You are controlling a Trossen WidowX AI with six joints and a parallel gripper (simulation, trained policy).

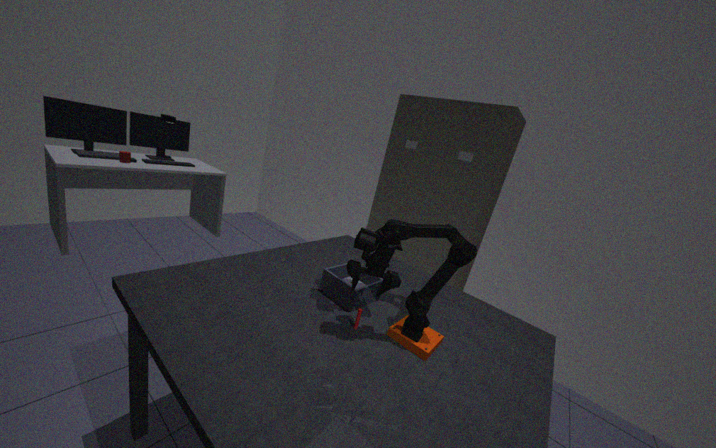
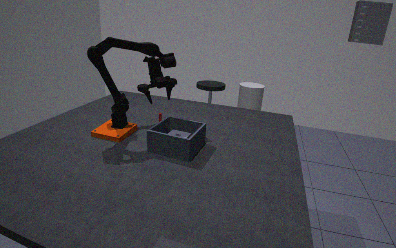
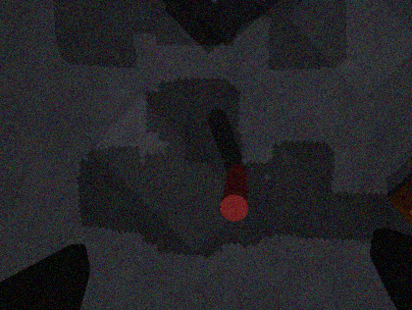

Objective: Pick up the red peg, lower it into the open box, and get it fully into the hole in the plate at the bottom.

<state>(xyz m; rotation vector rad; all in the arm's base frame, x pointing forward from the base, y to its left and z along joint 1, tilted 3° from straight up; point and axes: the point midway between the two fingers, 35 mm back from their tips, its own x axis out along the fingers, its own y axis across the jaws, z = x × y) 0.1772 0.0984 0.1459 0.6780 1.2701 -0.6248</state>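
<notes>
The red peg stands upright on the table, beside the box on the side near the arm's base. My gripper is wide open and empty, pointing down. It hangs above the peg, with a gap between the fingertips and the peg's top. In the wrist view the peg's round top shows between the two fingers. The open grey box stands on the table. The pale plate lies at its bottom, with a dark hole; the near wall hides part of the plate.
The arm's orange base sits on the dark table, close to the peg and box. The box walls rise beside the peg. A stool and a white bin stand beyond the table.
</notes>
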